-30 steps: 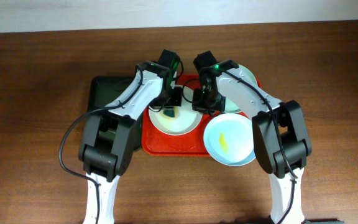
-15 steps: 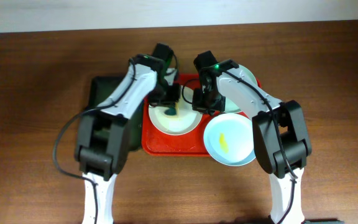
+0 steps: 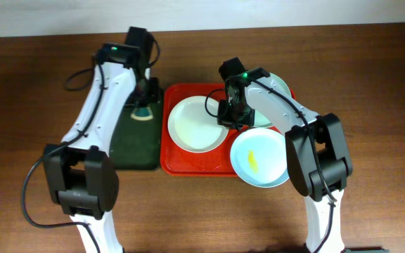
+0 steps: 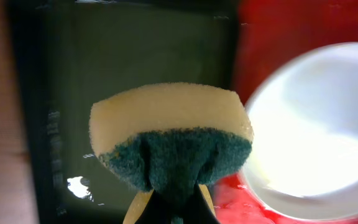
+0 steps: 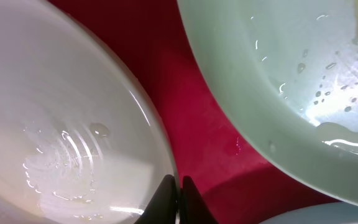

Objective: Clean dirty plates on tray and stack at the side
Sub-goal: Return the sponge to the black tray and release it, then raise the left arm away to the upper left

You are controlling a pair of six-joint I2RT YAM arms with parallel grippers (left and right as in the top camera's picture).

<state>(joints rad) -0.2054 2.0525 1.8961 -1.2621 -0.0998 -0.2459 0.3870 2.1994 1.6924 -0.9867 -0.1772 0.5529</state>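
A white plate lies on the left part of the red tray, wet and shiny in the right wrist view. My right gripper is shut on its right rim. A pale blue-green plate with a small yellow smear overhangs the tray's front right corner. A second pale plate lies at the back right, mostly under the right arm, and is seen close up in the right wrist view. My left gripper hangs over the dark green tray, shut on a yellow and green sponge.
The dark green tray sits right against the red tray's left side, with a few wet glints on it. Brown wooden table surrounds both trays. A pale wall strip runs along the far edge.
My left arm has swung left with the sponge, from above the white plate to above the dark green tray. The right arm and the plates have not moved.
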